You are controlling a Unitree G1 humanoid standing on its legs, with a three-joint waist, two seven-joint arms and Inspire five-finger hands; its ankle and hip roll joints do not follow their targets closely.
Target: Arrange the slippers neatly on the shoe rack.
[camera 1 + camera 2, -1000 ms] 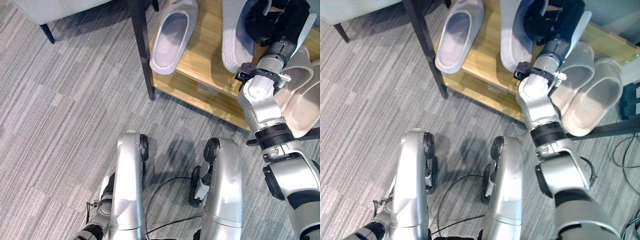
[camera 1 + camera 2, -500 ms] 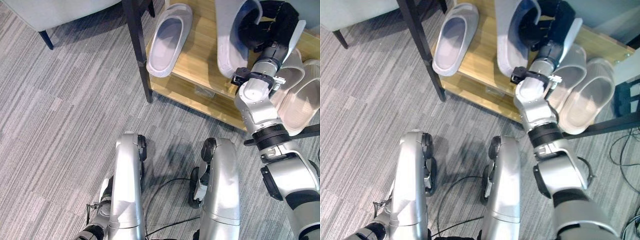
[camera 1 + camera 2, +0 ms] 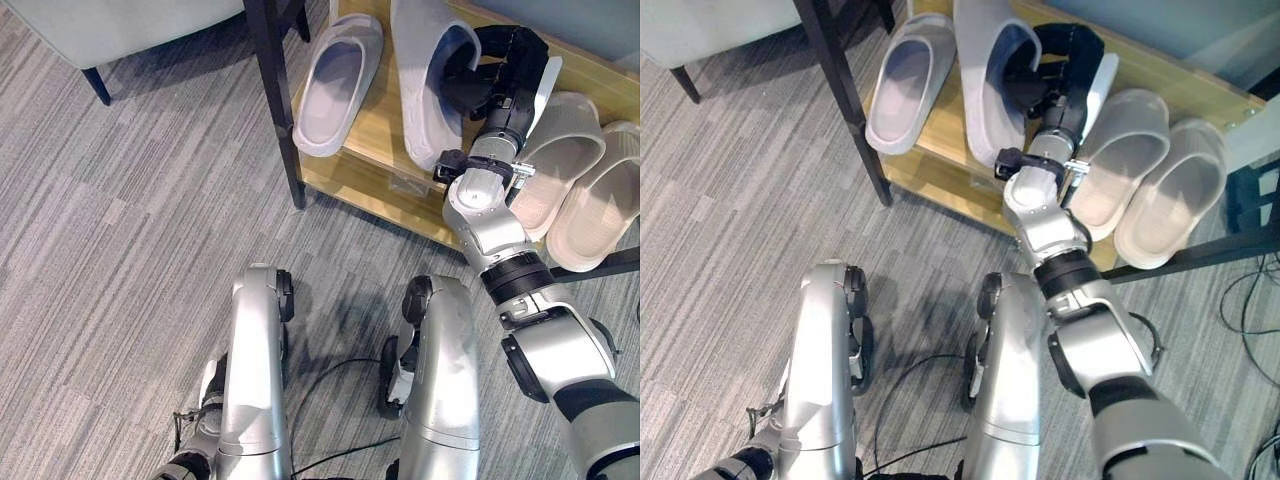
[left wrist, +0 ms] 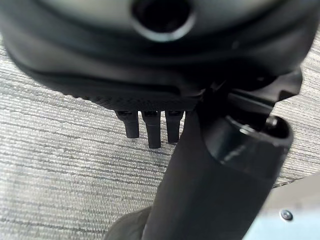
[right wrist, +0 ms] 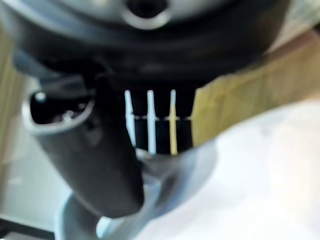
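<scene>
Left hand (image 4: 150,127) hangs low over carpet (image 3: 120,250), fingers straight, idle. On shoe rack (image 3: 375,125), beige pair (image 3: 575,175) sits right, grey slipper (image 3: 335,85) left. Right hand (image 3: 495,80) clasps second grey slipper (image 3: 420,80), tilted beside its mate. Placement step, likely: next, lower it flat, parallel, release.

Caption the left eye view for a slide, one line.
Right hand grips a lavender slipper over the wooden shoe rack, between its mate and a beige pair.
</scene>
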